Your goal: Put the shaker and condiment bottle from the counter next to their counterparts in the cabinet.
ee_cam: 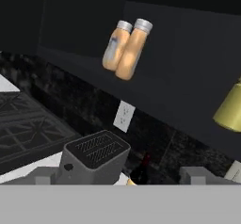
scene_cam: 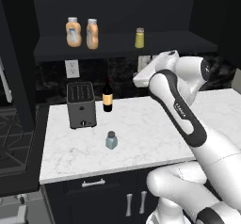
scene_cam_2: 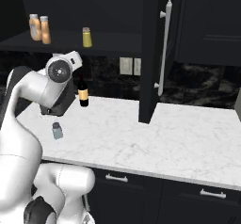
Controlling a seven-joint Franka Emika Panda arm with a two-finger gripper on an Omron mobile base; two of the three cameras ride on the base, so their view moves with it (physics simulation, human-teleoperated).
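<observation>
Two orange bottles (scene_cam: 73, 32) with whitish caps, yellow-green shaker (scene_cam: 140, 38), blue-grey shaker (scene_cam: 111, 140), white marbled counter (scene_cam: 155, 133), grey toaster (scene_cam: 81, 105).

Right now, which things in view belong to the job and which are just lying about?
Job: small pale blue-grey shaker on white marble counter; two orange squeeze bottles and yellow-green shaker on dark cabinet shelf.
Lying about: grey toaster; dark wine bottle.

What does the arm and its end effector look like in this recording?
The arm is glossy white, built of rounded tubular links with dark grey to black bands at the joints. One link carries a small, unreadable marking on a dark stripe. A round dark joint cap shows in the right base view. The end effector ends in two small grey blocky fingertips. No loose cables are visible.
</observation>
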